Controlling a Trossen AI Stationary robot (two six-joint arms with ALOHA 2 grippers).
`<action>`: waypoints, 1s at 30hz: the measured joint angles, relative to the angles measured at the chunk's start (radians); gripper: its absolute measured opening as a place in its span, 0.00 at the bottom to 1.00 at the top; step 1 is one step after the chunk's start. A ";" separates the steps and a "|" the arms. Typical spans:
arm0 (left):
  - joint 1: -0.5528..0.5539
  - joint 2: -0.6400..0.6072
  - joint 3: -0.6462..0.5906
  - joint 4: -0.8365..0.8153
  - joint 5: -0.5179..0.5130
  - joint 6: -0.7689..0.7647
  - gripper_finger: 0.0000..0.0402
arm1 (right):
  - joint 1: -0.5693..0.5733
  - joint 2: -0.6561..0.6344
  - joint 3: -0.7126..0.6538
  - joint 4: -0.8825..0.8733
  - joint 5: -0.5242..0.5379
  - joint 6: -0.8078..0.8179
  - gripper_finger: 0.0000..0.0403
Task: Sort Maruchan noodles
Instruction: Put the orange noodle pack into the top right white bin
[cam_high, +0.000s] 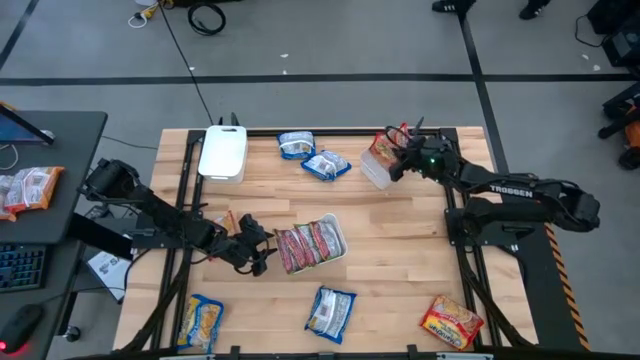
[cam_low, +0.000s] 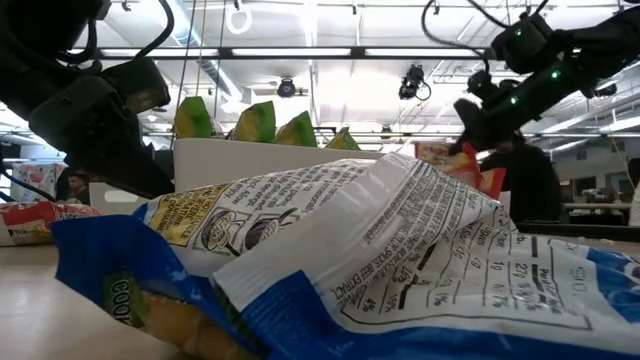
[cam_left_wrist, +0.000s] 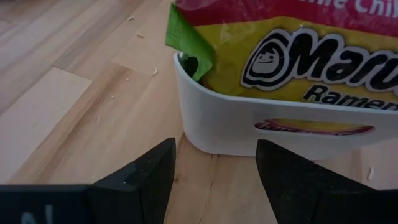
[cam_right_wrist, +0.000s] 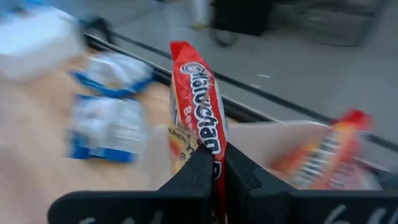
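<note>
A: Red and yellow plastic, that flat ramen packet (cam_right_wrist: 198, 118) pinched on edge in the right claw (cam_high: 403, 160), upper right of the overhead frame, just over the white tray (cam_high: 375, 172) that already shows red packets.

B: So the step is the drop. I'd lower it until the packet's bottom edge is inside the tray walls, then open, so it lands flat beside its fellows rather than tipping over the rim.

A: And the other side?

B: The left claw (cam_left_wrist: 214, 171) sits about half open and empty, low on the wooden worktop (cam_high: 400, 260), facing the wall of the middle white tray (cam_left_wrist: 249, 118) packed with green-and-pink packets (cam_high: 310, 243).

A: What's left loose?

B: Two blue-white packets (cam_high: 312, 155) at upper centre, another (cam_high: 330, 310) at the bottom, and orange-yellow ones (cam_high: 202, 322) in the lower corners.
</note>
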 joint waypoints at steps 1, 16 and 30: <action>0.000 0.000 0.000 0.000 0.000 0.000 0.56 | 0.000 0.003 -0.001 -0.017 0.045 -0.010 0.05; 0.000 0.000 0.000 -0.001 0.005 0.001 0.56 | -0.004 0.114 -0.077 -0.012 0.206 0.030 0.09; 0.000 0.000 0.000 -0.001 0.022 -0.006 0.56 | -0.004 0.118 0.035 -0.248 0.312 -0.034 0.40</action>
